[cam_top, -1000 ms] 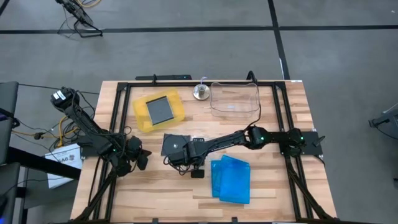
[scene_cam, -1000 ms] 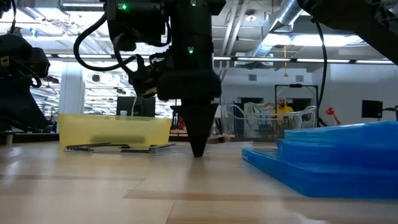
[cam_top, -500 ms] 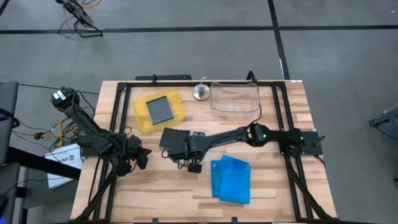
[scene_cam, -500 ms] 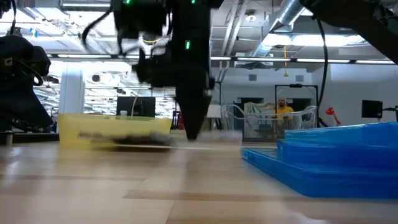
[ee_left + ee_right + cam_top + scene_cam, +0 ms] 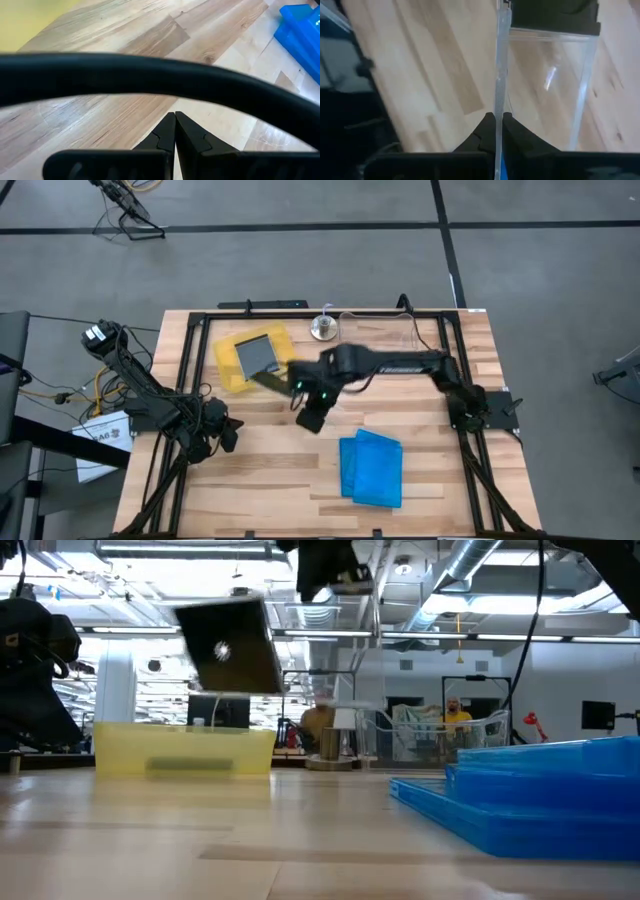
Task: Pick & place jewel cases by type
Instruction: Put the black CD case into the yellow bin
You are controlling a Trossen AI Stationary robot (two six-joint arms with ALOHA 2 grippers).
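1. When we look straight down from the high view, we see the right gripper (image 5: pixel 290 383) reaching across the tabletop (image 5: pixel 450 480), its fingers clamped on the edge of a clear-grey jewel case (image 5: pixel 268 378) held just beside the yellow tray (image 5: pixel 228 376). A second grey case (image 5: pixel 257 355) lies inside that tray. The blue jewel cases (image 5: pixel 370 468) lie stacked near the front edge, toward the right. The clear plastic tub (image 5: pixel 400 330) stands by the back edge, partly covered by the arm, with a small round metal object (image 5: pixel 323 328) beside it. The left gripper (image 5: pixel 225 435) waits near the left edge, away from all cases.

2. In the low view, we find the held clear-grey jewel case (image 5: pixel 232 645) in the air, tilted, above the yellow tray (image 5: pixel 180 748). The blue jewel cases (image 5: pixel 530 795) sit on the tabletop at the right. A person (image 5: pixel 455 712) shows far off in the room behind.

3. From the left wrist view, we see the left gripper (image 5: pixel 175 131) with its jaws together on nothing, over bare wood, and a corner of the blue jewel cases (image 5: pixel 302 37) beyond.

4. From the right wrist view, we see the right gripper (image 5: pixel 496 131) with its jaws pressed on the thin edge of the clear-grey jewel case (image 5: pixel 545 80), which stands edge-on above the wood.
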